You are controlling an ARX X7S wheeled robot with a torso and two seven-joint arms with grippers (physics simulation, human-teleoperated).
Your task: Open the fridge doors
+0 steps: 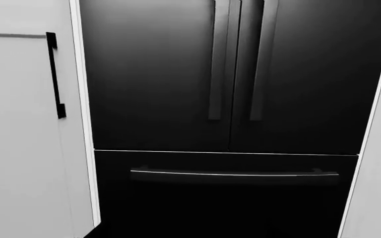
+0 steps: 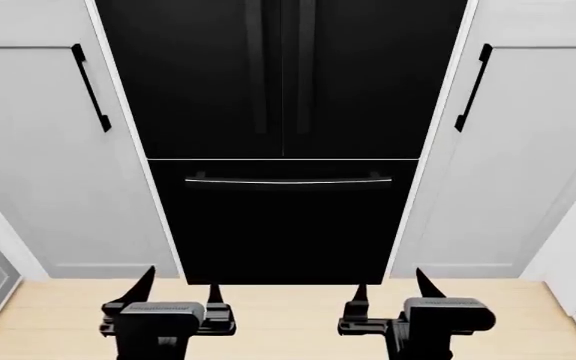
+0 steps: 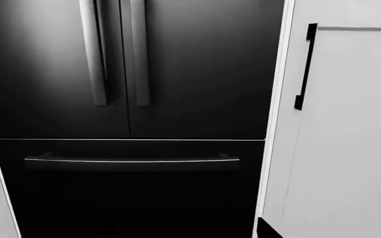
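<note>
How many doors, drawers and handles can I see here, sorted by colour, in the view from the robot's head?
Black fridge doors: 2
Black drawer front: 1
White cabinet doors: 2
Black handles: 5
Total: 10

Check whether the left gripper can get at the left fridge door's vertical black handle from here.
Probably not yet: the left gripper hangs low, short of the closed fridge door's vertical black handle. Nothing blocks the way.
</note>
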